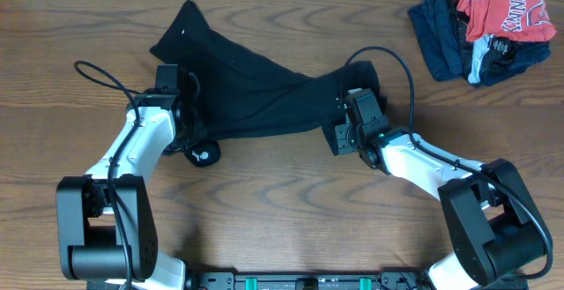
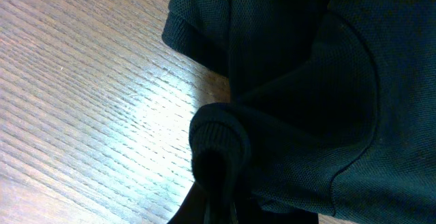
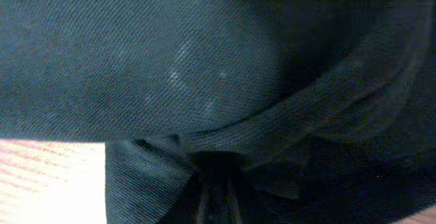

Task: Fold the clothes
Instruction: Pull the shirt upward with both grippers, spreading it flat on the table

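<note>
The black shirt (image 1: 256,96) lies bunched and stretched across the middle of the wooden table, running from the far left down to the right. My left gripper (image 1: 187,105) is shut on a ribbed hem fold of the black shirt (image 2: 218,142) at its left side. My right gripper (image 1: 345,105) is closing on a gathered fold of the black shirt (image 3: 204,81) at its right end. The cloth fills most of the right wrist view and hides most of the fingers. The white neck tag does not show.
A pile of other clothes sits at the far right corner: a red shirt with white lettering (image 1: 502,3) on top of dark navy garments (image 1: 449,34). Bare wooden tabletop (image 1: 282,211) lies in front of the shirt.
</note>
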Motion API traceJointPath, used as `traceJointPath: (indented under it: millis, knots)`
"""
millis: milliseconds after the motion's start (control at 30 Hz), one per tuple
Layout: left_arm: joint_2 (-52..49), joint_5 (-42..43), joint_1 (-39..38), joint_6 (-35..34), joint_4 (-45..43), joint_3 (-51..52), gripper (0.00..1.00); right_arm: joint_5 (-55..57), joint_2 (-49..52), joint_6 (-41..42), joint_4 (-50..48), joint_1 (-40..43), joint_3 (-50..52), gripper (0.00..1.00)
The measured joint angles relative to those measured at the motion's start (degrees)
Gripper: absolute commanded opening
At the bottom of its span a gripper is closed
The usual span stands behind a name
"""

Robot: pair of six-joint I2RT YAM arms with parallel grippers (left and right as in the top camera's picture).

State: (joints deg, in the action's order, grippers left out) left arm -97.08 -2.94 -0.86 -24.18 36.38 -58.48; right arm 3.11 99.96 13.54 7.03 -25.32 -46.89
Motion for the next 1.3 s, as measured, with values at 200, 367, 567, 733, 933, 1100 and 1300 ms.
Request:
traceJointPath:
  millis: [200, 367, 567, 733, 933, 1100, 1300]
  knots:
    - [0.00, 0.00, 0.02, 0.00, 0.00, 0.00, 0.06, 0.96, -0.15, 0.09, 0.17, 0.00, 0.00, 0.01]
    - [0.04, 0.00, 0.02, 0.26, 0.50, -0.02, 0.06, 1.49, -3.17, 0.09, 1.92, 0.02, 0.00, 0.01]
    - [5.38, 0.15, 0.02, 1.11, 6.73, -1.95, 0.06, 1.46, -16.55, 0.09, 12.02, 2.86, -2.36, 0.01]
    - [17.51, 0.68, 0.00, 2.12, 8.68, -5.01, 0.06, 1.18, -29.11, 0.00, 21.73, 7.39, -7.37, 0.01]
    - [35.06, 1.77, -0.20, 2.16, 8.28, -6.05, 0.06, 0.04, -40.98, -1.27, 31.01, 12.92, -12.55, 0.01]
    - [47.23, 2.84, -0.39, 2.16, 6.91, -7.23, 0.06, -0.94, -46.86, -3.13, 38.82, 14.51, -16.87, 0.01]
    - [57.70, 3.48, -0.42, 2.69, 7.04, -14.05, 0.06, -1.99, -51.69, -4.26, 49.37, 14.78, -25.53, 0.01]
